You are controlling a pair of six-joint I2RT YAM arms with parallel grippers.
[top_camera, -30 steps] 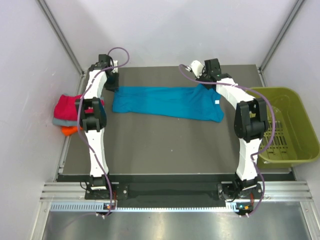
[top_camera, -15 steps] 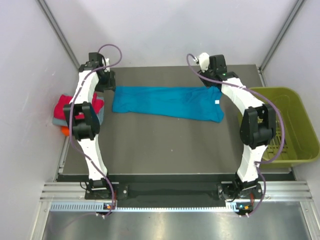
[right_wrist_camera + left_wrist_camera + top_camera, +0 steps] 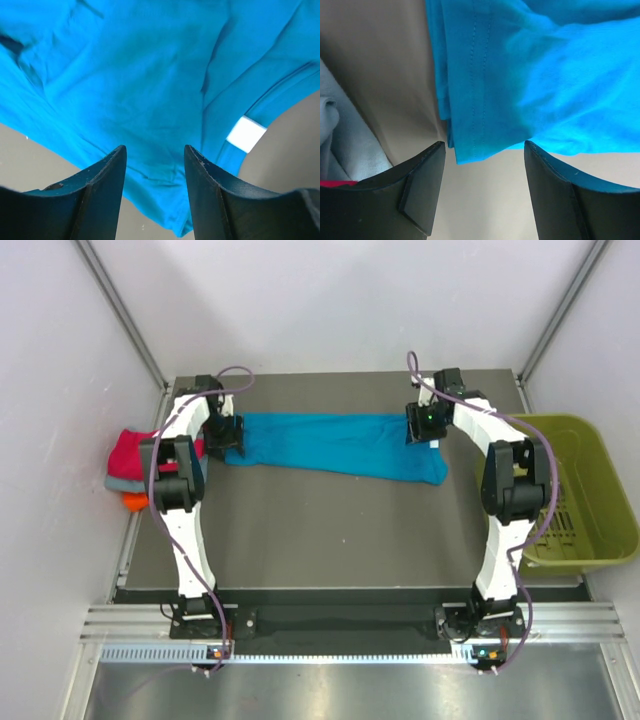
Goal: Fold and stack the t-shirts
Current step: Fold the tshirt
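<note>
Top external view: the tabletop [image 3: 300,530] carries the teal shirt [image 3: 330,445], spread flat in a long band across its far half, one end near the left edge and the other short of the right edge. The near half, between the shirt and the arm bases, is open surface. The bin [image 3: 590,455] stands just off the right edge, and the stack lies at the left edge: red shirt [image 3: 128,452] on top, grey shirt [image 3: 118,483] under it, orange shirt [image 3: 132,501] lowest. The left arm [image 3: 178,495] reaches up along the left edge and bends inward at the far end, so the left gripper [image 3: 222,437] hangs over the teal shirt's left end. The right arm [image 3: 505,500] rises along the right side and bends inward, so the right gripper [image 3: 422,425] hangs over the shirt's right end, beside the white label [image 3: 434,444]. Both point down. In the left wrist view the left fingers [image 3: 422,187] stand wide apart, straddling the stitched hem corner, with nothing clamped; bare tabletop and the grey shirt lie just to one side. In the right wrist view the right fingers [image 3: 100,195] stand moderately apart over wrinkled teal cloth near its edge, holding nothing. Whether any fingertip touches the cloth cannot be told.
</note>
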